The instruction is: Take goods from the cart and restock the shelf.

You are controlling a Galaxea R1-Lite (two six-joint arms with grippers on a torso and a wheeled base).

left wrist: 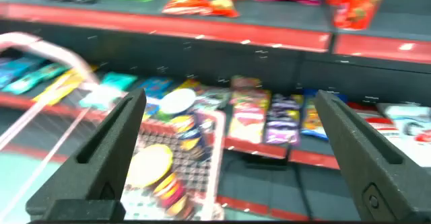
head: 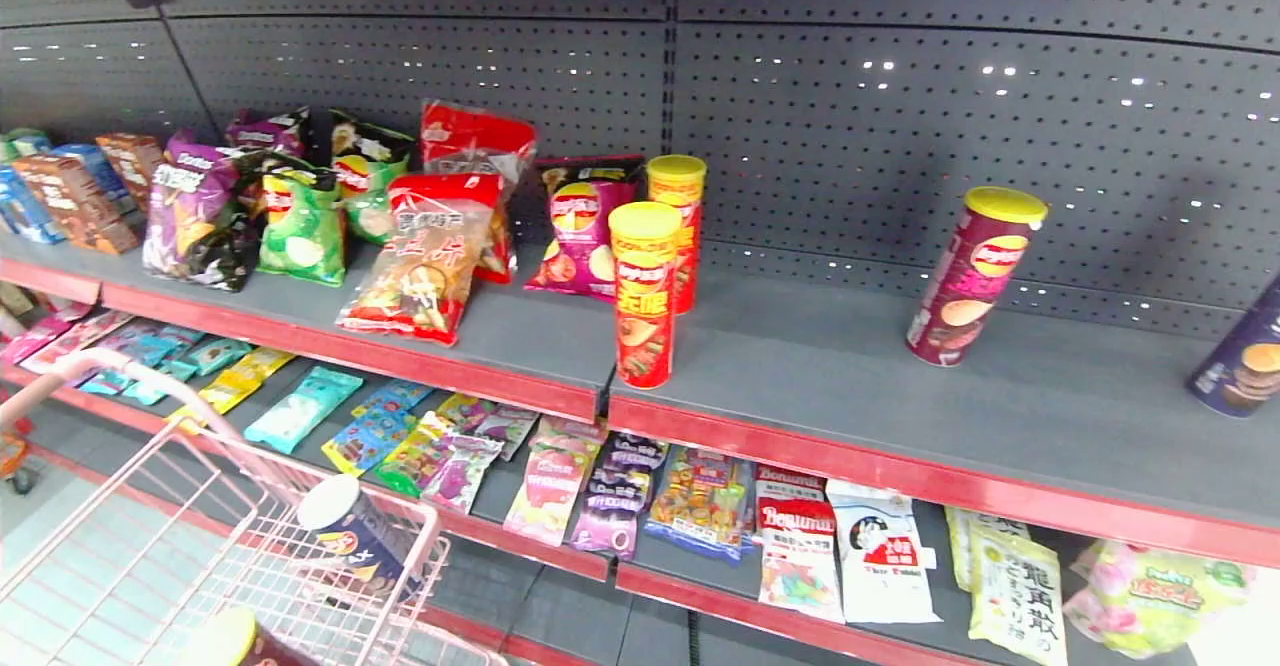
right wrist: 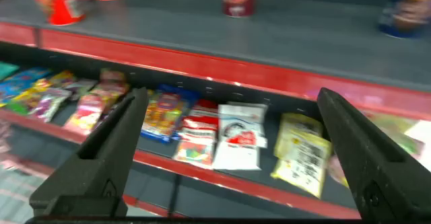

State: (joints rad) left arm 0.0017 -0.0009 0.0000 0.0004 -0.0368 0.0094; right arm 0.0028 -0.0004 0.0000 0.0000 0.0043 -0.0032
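A pink wire cart (head: 200, 506) stands at the lower left. In it lie a dark blue can with a white lid (head: 350, 531) and a can with a yellow lid (head: 225, 638). In the left wrist view my left gripper (left wrist: 229, 97) is open and points level toward the shelf, with the white-lidded can (left wrist: 180, 113) and the yellow-lidded can (left wrist: 151, 170) seen ahead between its fingers. My right gripper (right wrist: 232, 95) is open and holds nothing, in front of the lower shelf's snack packets (right wrist: 232, 140). The grey upper shelf (head: 900, 396) has a wide bare stretch on its right half.
On the upper shelf stand two red cans (head: 645, 296), a maroon can (head: 970, 276) and a blue can (head: 1245, 351) at the right edge. Chip bags (head: 420, 256) fill its left part. Flat snack packets (head: 800, 546) line the lower shelf behind a red front edge (head: 900, 471).
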